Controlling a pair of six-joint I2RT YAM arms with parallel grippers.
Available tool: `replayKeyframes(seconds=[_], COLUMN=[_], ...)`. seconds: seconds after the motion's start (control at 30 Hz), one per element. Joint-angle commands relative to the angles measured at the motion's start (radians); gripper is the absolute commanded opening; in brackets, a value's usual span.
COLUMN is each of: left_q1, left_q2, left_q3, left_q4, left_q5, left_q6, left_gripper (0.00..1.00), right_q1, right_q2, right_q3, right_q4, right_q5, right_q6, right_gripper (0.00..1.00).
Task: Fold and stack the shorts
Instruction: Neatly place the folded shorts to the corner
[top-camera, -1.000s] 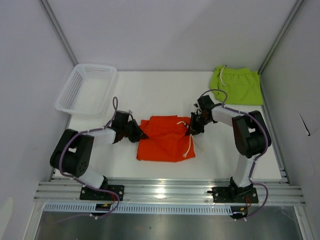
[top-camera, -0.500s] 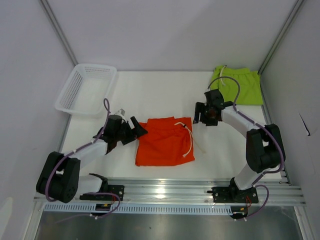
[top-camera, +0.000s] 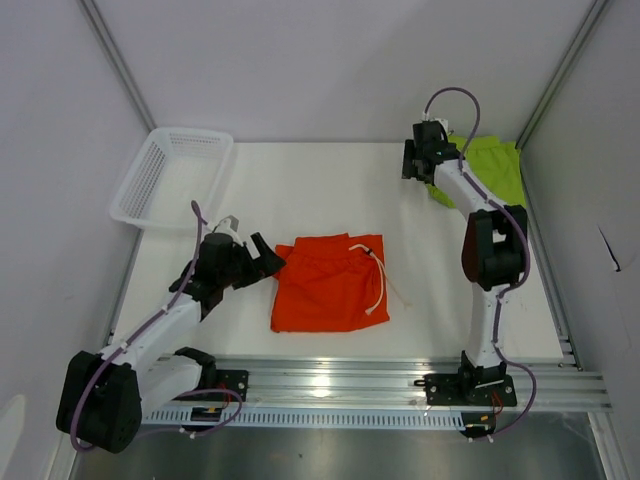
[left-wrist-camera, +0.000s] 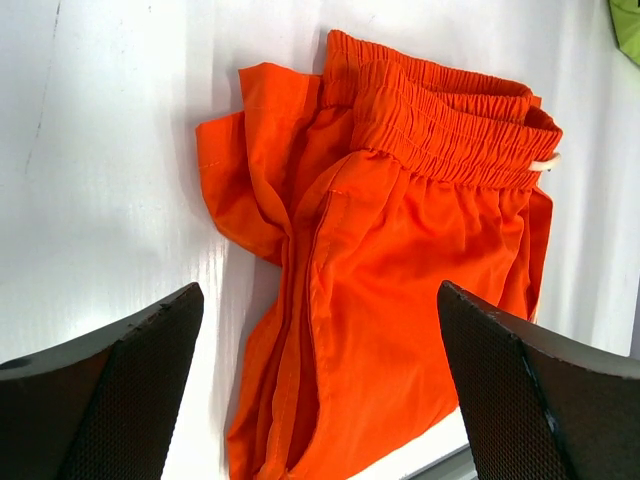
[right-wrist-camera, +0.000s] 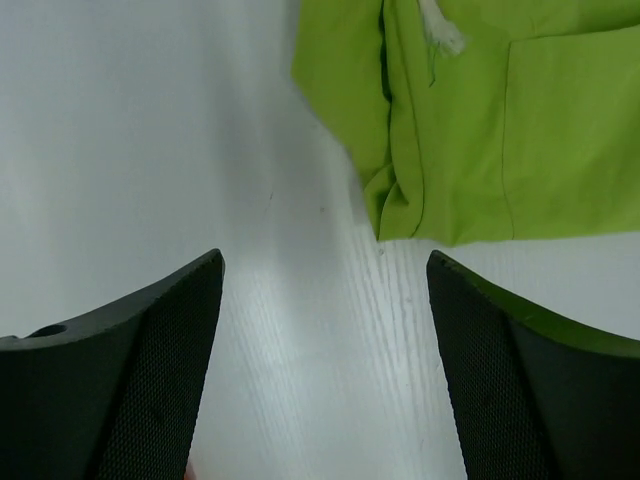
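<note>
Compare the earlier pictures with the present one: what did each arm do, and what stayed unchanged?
The left tool let go of the bright orange fabric shorts and drew back leftward. The right tool released them too and swung to the far right, beside the lime green fabric shorts. The orange pair settled flat, folded. The green shorts and white plastic mesh basket stayed put.

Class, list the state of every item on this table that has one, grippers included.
orange shorts: folded, flat at table centre.
green shorts: folded at far right corner, unstacked.
basket: upright, empty.
left gripper: open, holding nothing.
right gripper: open, holding nothing.
</note>
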Motion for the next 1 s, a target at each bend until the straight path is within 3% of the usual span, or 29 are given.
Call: replayKeyframes(seconds=[0.0, 0.27, 0.5, 0.67, 0.77, 0.8, 0.87, 0.9, 0.97], left_q1=[0.002, 0.002, 0.002, 0.002, 0.002, 0.002, 0.002, 0.002, 0.002], left_q2=[-0.050, -0.063, -0.057, -0.045, -0.042, -0.039, -0.036, -0.037, -0.045], left_q3=[0.035, 0.052, 0.045, 0.052, 0.049, 0.049, 0.049, 0.048, 0.045], left_q4=[-0.045, -0.076, -0.063, -0.063, -0.057, -0.054, -0.054, -0.057, -0.060], left_q5=[0.005, 0.009, 0.003, 0.006, 0.009, 0.011, 0.013, 0.013, 0.011], left_q6=[0.041, 0.062, 0.067, 0.067, 0.065, 0.064, 0.065, 0.065, 0.068], left_gripper=[0.99, 0.99, 0.99, 0.99, 0.99, 0.99, 0.99, 0.99, 0.99], right_q1=[0.010, 0.013, -0.001, -0.022, -0.026, -0.024, -0.019, -0.016, -0.004], right_q2=[0.138, 0.408, 0.465, 0.484, 0.472, 0.470, 0.455, 0.449, 0.436], right_q3=[0.153, 0.433, 0.445, 0.443, 0.410, 0.393, 0.378, 0.362, 0.355], right_q4=[-0.062, -0.118, -0.094, -0.111, -0.099, -0.094, -0.079, -0.073, -0.080], right_q5=[0.165, 0.300, 0.364, 0.328, 0.315, 0.310, 0.304, 0.292, 0.285], right_q6=[-0.085, -0.152, -0.166, -0.161, -0.161, -0.163, -0.171, -0.171, -0.171], right_gripper=[0.82, 0.84, 0.82, 0.71, 0.49, 0.32, 0.19, 0.01, 0.00])
